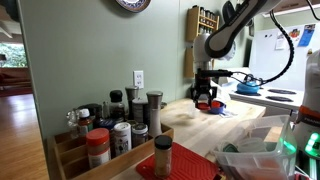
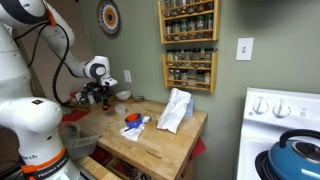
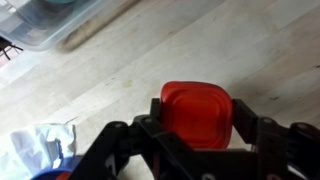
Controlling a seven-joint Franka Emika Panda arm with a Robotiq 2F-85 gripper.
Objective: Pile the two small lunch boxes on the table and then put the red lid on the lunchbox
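Observation:
My gripper [image 3: 196, 125] is shut on the red lid [image 3: 197, 112], a flat red piece with rounded corners held between the two black fingers. It hangs a little above the pale wooden table [image 3: 150, 60]. In both exterior views the gripper [image 1: 206, 98] [image 2: 100, 93] is over the table [image 1: 190, 122] [image 2: 165, 140], and the lid shows as a red spot [image 1: 208, 103] at the fingers. A clear plastic lunch box [image 3: 50, 20] lies at the top left of the wrist view.
Spice jars [image 1: 120, 125] crowd a wooden rack in the foreground. Clear plastic containers [image 1: 250, 155] stand near them. A white bag [image 2: 175, 108] and a blue item on a white cloth [image 2: 133, 122] lie on the table. A stove with a blue kettle [image 2: 295, 160] stands beside it.

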